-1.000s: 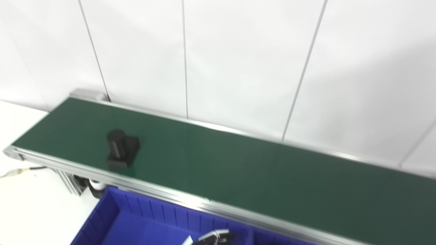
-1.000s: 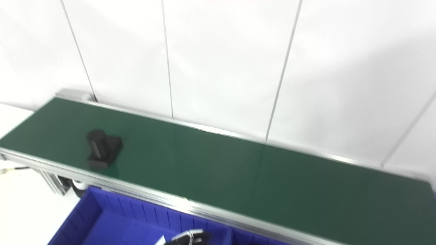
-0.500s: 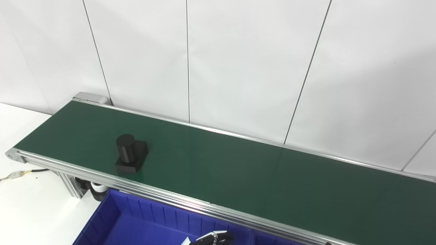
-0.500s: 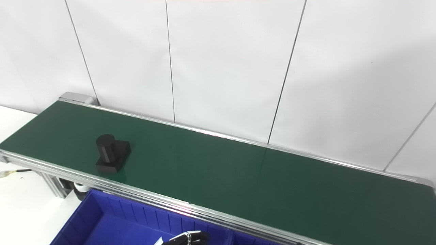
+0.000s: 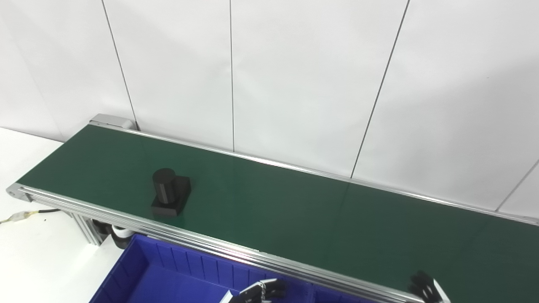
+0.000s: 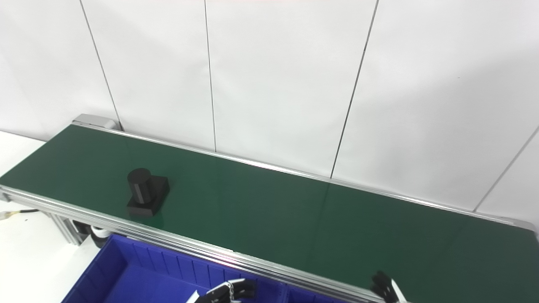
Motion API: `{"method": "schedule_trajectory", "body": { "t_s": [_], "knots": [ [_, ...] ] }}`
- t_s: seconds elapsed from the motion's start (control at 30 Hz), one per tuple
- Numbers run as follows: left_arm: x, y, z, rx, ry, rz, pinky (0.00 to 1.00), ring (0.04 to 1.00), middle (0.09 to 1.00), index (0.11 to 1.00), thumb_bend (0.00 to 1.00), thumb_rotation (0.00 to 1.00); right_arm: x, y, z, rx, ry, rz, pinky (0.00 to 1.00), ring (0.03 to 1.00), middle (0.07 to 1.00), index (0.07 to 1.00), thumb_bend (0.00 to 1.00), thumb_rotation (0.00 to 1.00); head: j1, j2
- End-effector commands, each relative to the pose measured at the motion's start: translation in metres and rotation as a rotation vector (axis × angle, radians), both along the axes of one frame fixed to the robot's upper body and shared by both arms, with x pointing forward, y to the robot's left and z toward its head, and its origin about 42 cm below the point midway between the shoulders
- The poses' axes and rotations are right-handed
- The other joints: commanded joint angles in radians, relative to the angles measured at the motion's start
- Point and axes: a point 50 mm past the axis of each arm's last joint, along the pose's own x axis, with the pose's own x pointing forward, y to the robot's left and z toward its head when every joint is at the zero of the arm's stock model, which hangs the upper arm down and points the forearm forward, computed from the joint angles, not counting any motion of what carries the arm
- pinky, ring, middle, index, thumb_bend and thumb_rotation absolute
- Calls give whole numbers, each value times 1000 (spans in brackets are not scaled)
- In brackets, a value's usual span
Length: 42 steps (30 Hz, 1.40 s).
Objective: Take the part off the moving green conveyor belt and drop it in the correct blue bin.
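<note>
While part (image 5: 169, 193) rides belt (image 5: 294, 214), both hands low, apart.

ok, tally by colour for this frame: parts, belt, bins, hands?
Black: 1 part, standing on the belt
Green: 1 conveyor belt
Blue: 1 bin clearly in view; a divider at the bottom edge hints at a second, cut off
Robot hands: 2, left robot hand and right robot hand, only fingertips showing
Total: 5
</note>
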Motion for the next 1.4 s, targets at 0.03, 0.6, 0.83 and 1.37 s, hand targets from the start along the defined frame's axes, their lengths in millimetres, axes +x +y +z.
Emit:
{"method": "schedule_trajectory", "body": {
  "t_s": [0.03,0.6,0.83,1.37],
  "knots": [
    [1,-2,8,-43,-57,17,739,822,852,813,988,67,7,4,19,-10,-56,4,728,851,891,913,925,220,-3,5],
    [3,-3,9,-54,-61,31,733,813,855,836,994,84,54,24,52,-17,-82,52,761,869,908,920,893,283,-16,11],
    [2,-3,11,-55,-64,32,732,812,851,831,1000,85,71,37,66,-11,-83,58,756,860,889,908,904,273,-24,13],
    [7,-8,7,-98,-55,13,741,810,848,824,993,51,103,54,79,-1,-71,95,816,852,869,900,863,222,-30,-1]
  ]
}}
